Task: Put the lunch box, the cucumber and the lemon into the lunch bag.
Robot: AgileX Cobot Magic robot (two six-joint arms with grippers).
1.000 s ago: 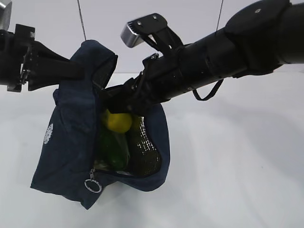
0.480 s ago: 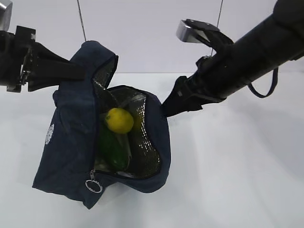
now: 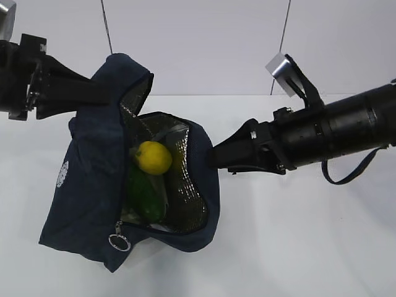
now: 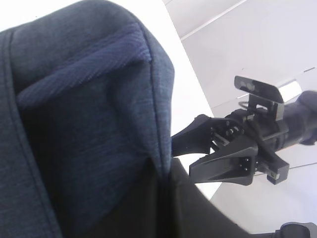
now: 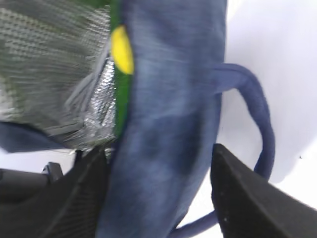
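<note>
The navy lunch bag (image 3: 93,185) hangs open over the white table, with my left gripper (image 3: 106,93) shut on its raised top flap (image 4: 99,99). Inside the foil lining, the yellow lemon (image 3: 153,158) rests on the green cucumber (image 3: 145,198). I cannot make out the lunch box. My right gripper (image 3: 213,158) is open just outside the bag's right wall. In the right wrist view its fingers (image 5: 84,193) straddle the bag's navy side (image 5: 168,124), and slivers of the lemon (image 5: 122,49) and the cucumber (image 5: 120,104) show. The left wrist view shows the right gripper (image 4: 182,157) beyond the flap.
The white table (image 3: 297,247) stretches to the right and front of the bag, with a pale wall behind. A metal ring pull (image 3: 119,241) dangles at the bag's lower front. The bag's strap handle (image 5: 260,119) loops out to the right. A dark loop (image 3: 346,176) hangs under the right arm.
The right arm has pulled out of the bag's mouth to the right and dropped lower. The lemon stays in the bag on the cucumber. The left gripper has not moved.
</note>
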